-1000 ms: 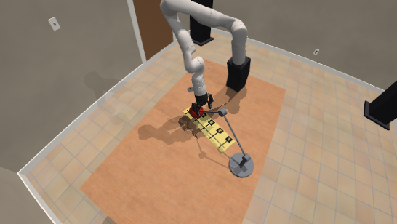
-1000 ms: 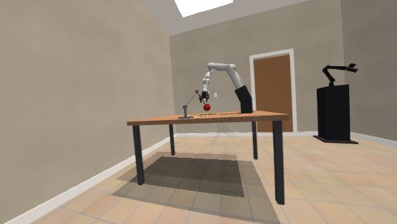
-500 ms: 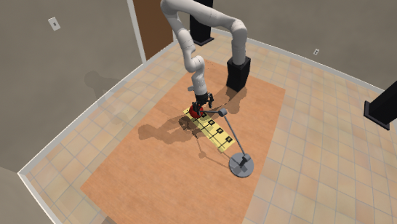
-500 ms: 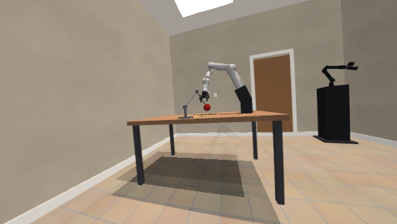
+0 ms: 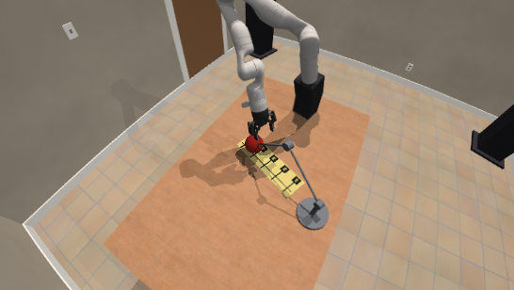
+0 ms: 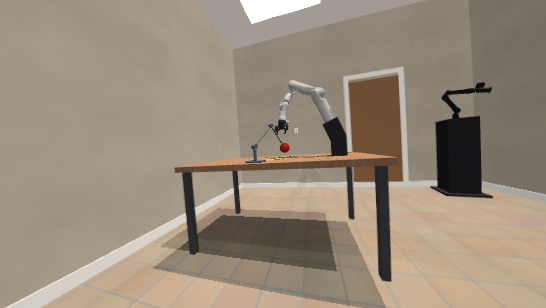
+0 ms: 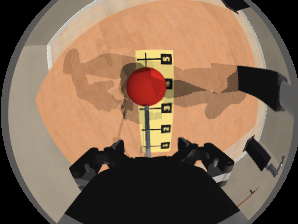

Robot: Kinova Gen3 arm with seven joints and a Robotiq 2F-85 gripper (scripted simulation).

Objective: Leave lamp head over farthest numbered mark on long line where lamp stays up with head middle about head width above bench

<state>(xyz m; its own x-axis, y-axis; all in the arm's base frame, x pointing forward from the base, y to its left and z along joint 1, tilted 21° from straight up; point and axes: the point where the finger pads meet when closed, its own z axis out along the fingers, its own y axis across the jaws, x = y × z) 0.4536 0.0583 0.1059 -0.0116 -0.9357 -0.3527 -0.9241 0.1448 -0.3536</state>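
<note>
The lamp has a round grey base (image 5: 312,213) (image 6: 255,161), two thin grey arms with an elbow joint (image 5: 288,145), and a red ball head (image 5: 253,143) (image 6: 284,147) (image 7: 147,87). The head hangs above the far end of the yellow strip (image 5: 278,175) (image 7: 164,137) with its long line and numbered black marks. In the wrist view the head covers the line near the second mark from the far end. My gripper (image 5: 262,124) (image 6: 282,128) is open and empty. It hangs straight above the head, clear of it.
The strip and lamp stand on a wooden bench (image 5: 198,207) (image 6: 300,162). The arm's black pedestal (image 5: 308,96) (image 6: 338,135) stands at the bench's far edge. A second black pedestal (image 6: 457,155) stands off the bench to the right.
</note>
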